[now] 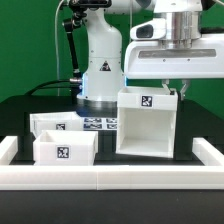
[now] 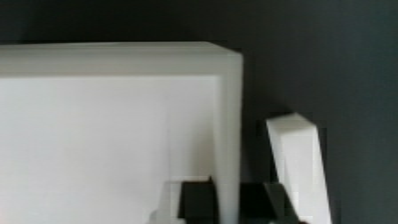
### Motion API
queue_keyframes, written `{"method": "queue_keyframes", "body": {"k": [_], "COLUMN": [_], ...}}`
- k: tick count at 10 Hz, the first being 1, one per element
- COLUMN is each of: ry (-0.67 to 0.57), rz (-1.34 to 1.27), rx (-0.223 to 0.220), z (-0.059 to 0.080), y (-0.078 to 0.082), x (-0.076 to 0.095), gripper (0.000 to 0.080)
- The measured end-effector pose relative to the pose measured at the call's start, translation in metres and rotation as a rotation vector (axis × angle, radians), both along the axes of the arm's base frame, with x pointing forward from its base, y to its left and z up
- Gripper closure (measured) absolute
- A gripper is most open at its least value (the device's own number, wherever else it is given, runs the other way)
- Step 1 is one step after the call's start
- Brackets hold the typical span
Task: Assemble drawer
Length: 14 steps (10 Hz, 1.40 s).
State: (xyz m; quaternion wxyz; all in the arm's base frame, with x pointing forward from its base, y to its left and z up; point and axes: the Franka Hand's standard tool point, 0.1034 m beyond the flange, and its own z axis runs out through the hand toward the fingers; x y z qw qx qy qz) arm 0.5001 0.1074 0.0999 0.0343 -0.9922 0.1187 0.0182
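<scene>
The gripper (image 1: 172,90) has its fingers (image 2: 192,203) astride 1 wall of the drawer case (image 1: 148,125), but I cannot tell if they press it

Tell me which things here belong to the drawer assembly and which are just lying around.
Part of the job:
- large case
- front small box
- rear small box
- pincer, at the case's wall on the exterior view's right

Just lying about:
- marker board
- border rail
</scene>
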Motion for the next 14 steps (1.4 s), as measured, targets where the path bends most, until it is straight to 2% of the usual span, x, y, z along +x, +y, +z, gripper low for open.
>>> {"method": "queue_keyframes", "body": {"k": [4,8,11,14], "ry": [-0.046,-0.081,-0.083,-0.077], "rz": [-0.026,-0.045,-0.057,-0.19], "rx": [0.009,0.014,0.015,0.023], "z": [0.001,0.001,0.002,0.003], "y": [-0.004,-0.005,-0.005,-0.002], "x": [0.048,0.076,0.078,0.079], "gripper": [0.0762,0.0761,0.0761,0.0761]}}
